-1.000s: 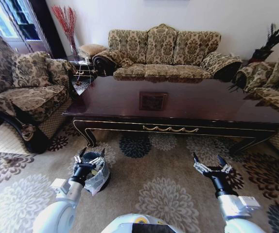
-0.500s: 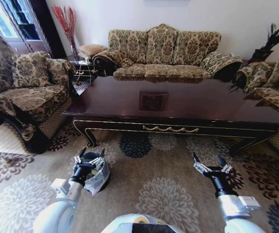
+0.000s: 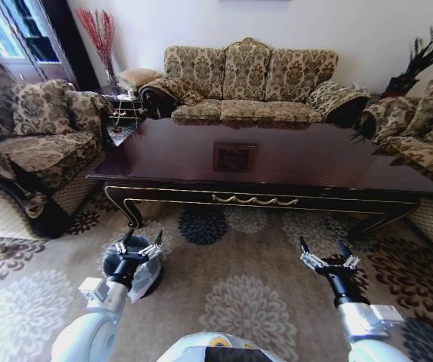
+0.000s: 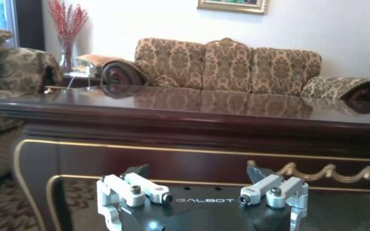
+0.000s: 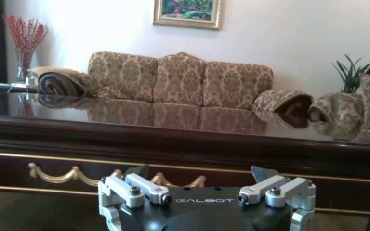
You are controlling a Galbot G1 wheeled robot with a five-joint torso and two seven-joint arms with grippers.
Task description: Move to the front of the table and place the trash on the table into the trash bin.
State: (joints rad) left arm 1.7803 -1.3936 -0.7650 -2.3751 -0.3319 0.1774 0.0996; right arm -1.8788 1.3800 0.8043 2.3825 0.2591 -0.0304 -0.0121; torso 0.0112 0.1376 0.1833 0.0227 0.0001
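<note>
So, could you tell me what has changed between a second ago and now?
The head camera shifted: table and trash bin slid slightly left in view, so the robot moved, not the things. Left gripper and right gripper stay open and empty above the carpet.

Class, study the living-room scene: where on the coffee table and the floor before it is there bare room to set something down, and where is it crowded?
The table top lies bare from the sofa side to its front edge. The carpet between left pincer and right pincer is free. Crowded: the trash bin under the left pincer.
</note>
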